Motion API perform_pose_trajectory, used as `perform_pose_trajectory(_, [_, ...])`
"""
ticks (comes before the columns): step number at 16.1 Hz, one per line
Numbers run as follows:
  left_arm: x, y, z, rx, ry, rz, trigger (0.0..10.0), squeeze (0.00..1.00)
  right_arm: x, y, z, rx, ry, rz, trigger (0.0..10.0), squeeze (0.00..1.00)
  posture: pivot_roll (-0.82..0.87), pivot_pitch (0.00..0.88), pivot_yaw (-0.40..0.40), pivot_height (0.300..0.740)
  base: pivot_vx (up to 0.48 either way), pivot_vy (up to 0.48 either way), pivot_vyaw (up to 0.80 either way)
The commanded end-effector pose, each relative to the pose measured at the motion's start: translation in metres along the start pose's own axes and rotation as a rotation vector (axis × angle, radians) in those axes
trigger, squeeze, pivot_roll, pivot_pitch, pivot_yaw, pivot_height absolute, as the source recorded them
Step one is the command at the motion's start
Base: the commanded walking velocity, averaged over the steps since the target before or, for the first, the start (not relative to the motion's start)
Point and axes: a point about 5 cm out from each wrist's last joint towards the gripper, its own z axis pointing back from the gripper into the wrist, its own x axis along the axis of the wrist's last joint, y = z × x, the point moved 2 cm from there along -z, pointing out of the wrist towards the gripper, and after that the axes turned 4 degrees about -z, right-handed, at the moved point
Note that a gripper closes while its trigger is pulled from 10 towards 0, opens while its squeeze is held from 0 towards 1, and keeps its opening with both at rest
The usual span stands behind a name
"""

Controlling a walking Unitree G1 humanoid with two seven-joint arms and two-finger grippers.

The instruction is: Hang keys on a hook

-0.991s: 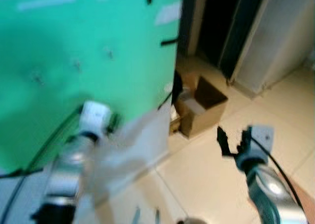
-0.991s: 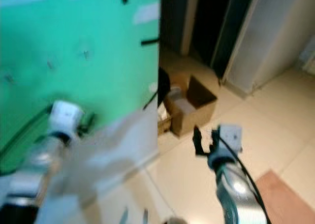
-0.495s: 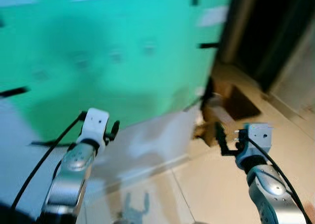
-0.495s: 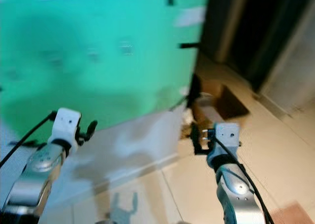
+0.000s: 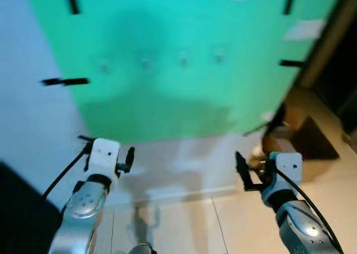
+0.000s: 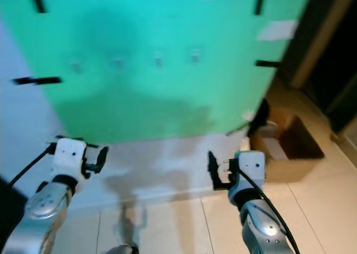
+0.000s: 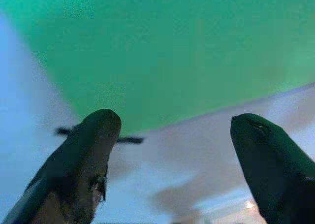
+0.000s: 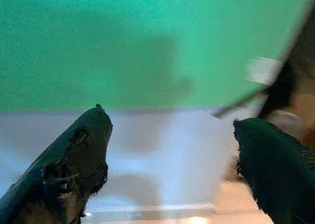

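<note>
Green wall (image 5: pixel 184 97) carries four hooks (image 5: pixel 183 59) in a level row

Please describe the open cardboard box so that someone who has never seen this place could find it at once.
Start from the large green panel on the wall straight ahead and follow it to its right edge. There, on the beige tiled floor, stands the brown cardboard box, beyond the right gripper. Its open flaps and dark inside set it apart from the smooth surfaces around it.

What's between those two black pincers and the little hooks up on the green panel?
Nothing: in the head views, bare green panel and pale wall separate the left pincer and right pincer from the row of hooks.
</note>
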Motion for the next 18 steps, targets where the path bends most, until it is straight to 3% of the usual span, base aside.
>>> perform_pose_trajectory(1, [0.003,-0.004,0.003,-0.035,-0.002,0.003,10.0,1.0,0.002,-0.002,0.001,0.001,-0.006,-0.015,10.0,1.0,-0.14,0.0,0.003,0.74,0.0,0.0,0.8])
perform_pose_trajectory(2, [0.006,-0.014,0.0,-0.098,-0.006,0.021,10.0,1.0,0.002,-0.01,0.004,-0.041,-0.014,-0.032,10.0,1.0,-0.16,0.0,0.029,0.74,0.0,0.0,0.8])
perform_pose_trajectory(4, [0.013,-0.022,-0.013,-0.102,-0.025,-0.008,10.0,1.0,0.003,-0.014,0.007,-0.041,-0.012,-0.056,10.0,1.0,-0.16,0.0,0.033,0.74,0.0,0.0,0.8])
perform_pose_trajectory(7, [0.016,-0.011,-0.017,-0.113,-0.047,0.003,10.0,1.0,-0.002,-0.015,0.003,-0.021,0.028,-0.011,10.0,1.0,-0.15,0.0,0.02,0.74,0.0,0.0,0.8])
perform_pose_trajectory(8, [0.021,-0.001,-0.014,-0.055,-0.1,0.021,10.0,1.0,0.001,-0.01,-0.001,-0.003,0.012,0.01,10.0,1.0,-0.13,0.0,0.007,0.74,0.0,0.0,0.8])
perform_pose_trajectory(10, [0.017,0.018,-0.014,0.009,-0.058,0.023,10.0,1.0,0.002,0.003,-0.012,0.038,0.013,-0.05,10.0,1.0,-0.09,0.0,0.001,0.74,0.0,0.0,0.8])
perform_pose_trajectory(12, [0.022,0.031,-0.014,0.085,-0.083,0.068,10.0,1.0,-0.001,0.012,-0.016,0.064,0.035,-0.068,10.0,1.0,-0.07,0.0,0.002,0.74,0.0,0.0,0.8])
perform_pose_trajectory(13, [0.017,0.032,-0.013,0.079,-0.042,0.063,10.0,1.0,-0.003,0.013,-0.019,0.077,0.035,-0.068,10.0,1.0,-0.07,0.0,0.008,0.74,0.0,0.0,0.8])
perform_pose_trajectory(18, [0.023,0.021,-0.02,0.039,-0.084,0.049,10.0,1.0,0.007,0.011,-0.025,0.077,-0.019,-0.032,10.0,1.0,-0.08,0.0,0.018,0.74,0.0,0.0,0.8])
